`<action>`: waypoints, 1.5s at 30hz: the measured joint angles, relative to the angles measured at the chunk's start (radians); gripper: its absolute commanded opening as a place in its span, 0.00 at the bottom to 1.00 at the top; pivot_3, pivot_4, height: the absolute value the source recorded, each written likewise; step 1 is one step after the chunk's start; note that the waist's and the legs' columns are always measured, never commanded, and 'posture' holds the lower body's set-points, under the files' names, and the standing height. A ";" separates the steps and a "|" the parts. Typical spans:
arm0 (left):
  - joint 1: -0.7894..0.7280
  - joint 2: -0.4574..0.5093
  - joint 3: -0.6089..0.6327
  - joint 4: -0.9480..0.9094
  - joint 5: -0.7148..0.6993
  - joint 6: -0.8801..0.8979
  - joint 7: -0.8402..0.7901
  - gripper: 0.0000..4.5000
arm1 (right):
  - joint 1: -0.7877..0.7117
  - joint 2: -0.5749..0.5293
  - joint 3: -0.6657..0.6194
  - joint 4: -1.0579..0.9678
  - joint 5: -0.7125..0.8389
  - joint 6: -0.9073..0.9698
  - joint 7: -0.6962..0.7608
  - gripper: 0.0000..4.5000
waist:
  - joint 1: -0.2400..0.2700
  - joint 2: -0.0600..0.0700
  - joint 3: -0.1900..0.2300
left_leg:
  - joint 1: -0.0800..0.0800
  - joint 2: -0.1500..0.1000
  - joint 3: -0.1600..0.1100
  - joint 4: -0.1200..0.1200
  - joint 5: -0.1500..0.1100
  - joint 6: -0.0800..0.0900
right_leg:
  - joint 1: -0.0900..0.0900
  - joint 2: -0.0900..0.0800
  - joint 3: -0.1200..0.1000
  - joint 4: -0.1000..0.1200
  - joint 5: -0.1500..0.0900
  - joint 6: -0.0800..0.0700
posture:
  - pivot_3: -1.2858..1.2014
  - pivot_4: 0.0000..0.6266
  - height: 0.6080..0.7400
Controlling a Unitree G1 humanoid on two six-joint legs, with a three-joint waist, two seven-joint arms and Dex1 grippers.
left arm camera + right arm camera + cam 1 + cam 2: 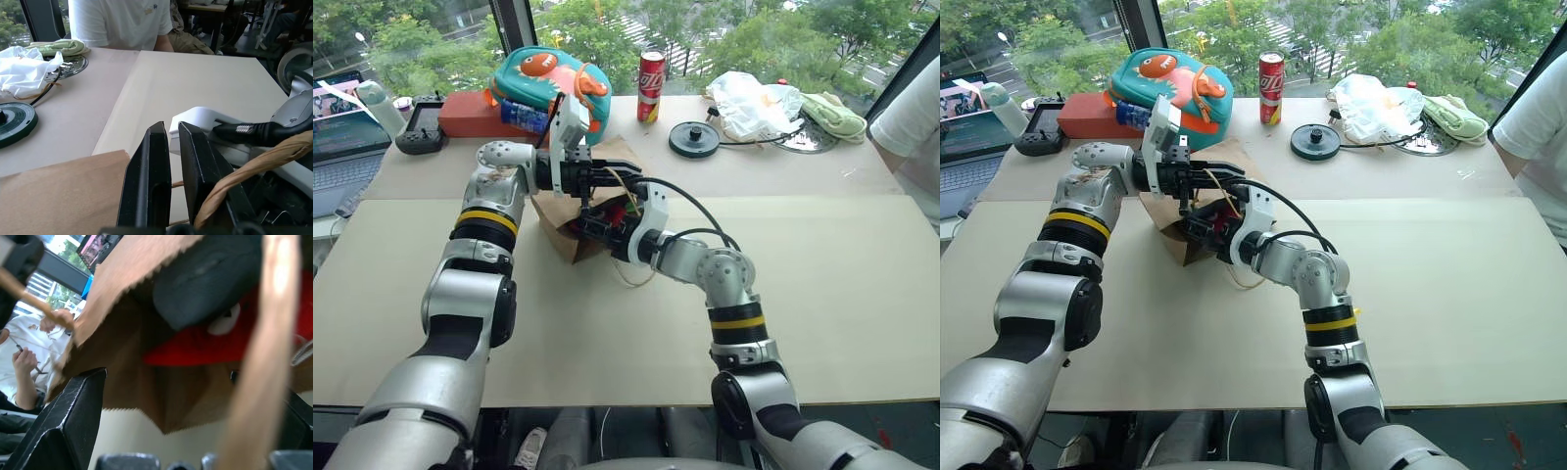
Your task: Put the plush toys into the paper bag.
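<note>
One plush toy, the red chili point(619, 213), shows as a red patch inside the mouth of the paper bag point(570, 233) in the left eye view; the bag lies tipped on the tabletop point(822, 294) just in front of the teal backpack point(546, 83), and the round grey toy cannot be made out from here. The left gripper point(607, 182) holds the bag's handle and the right gripper point(597, 227) sits at its mouth. Right eye view: same layout, with a red can point(1271, 86) and a white plastic bag point(1371, 103) well apart on the far side. Left wrist view: the black fingers point(146, 181) are nearly together, pinching a tan cord handle point(254, 166) beside the brown paper. Right wrist view: the fingers stand wide apart with nothing between them, and past them the red chili with a white eye lies inside the bag under a dark rounded shape I cannot identify. By my judgement the chili is in; whether the grey toy is too, I cannot tell.
</note>
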 measured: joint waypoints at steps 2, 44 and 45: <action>0.000 0.000 0.000 0.000 0.000 0.000 0.001 0.11 | 0.008 -0.003 -0.021 -0.024 0.006 0.015 -0.004 1.00 | 0.000 0.000 0.000 | 0.000 0.000 0.000 0.000 0.000 0.000 | 0.000 0.000 0.000 0.000 0.000 0.000 | 0.52 0.24 1.00; 0.019 0.000 0.001 -0.005 -0.001 0.000 0.019 0.11 | 0.202 -0.298 0.430 -0.266 -0.417 -0.027 0.351 1.00 | 0.005 0.000 0.000 | 0.000 0.000 0.000 0.003 0.000 0.000 | 0.001 0.000 0.000 -0.003 0.000 0.000 | 0.52 0.24 1.00; 0.021 0.004 0.001 -0.005 -0.001 0.000 0.019 0.11 | 0.196 -0.291 0.438 -0.256 -0.433 -0.037 0.347 1.00 | 0.005 0.000 0.000 | 0.001 0.000 0.000 0.003 0.000 0.000 | 0.001 0.000 0.000 -0.003 0.000 0.000 | 0.52 0.24 1.00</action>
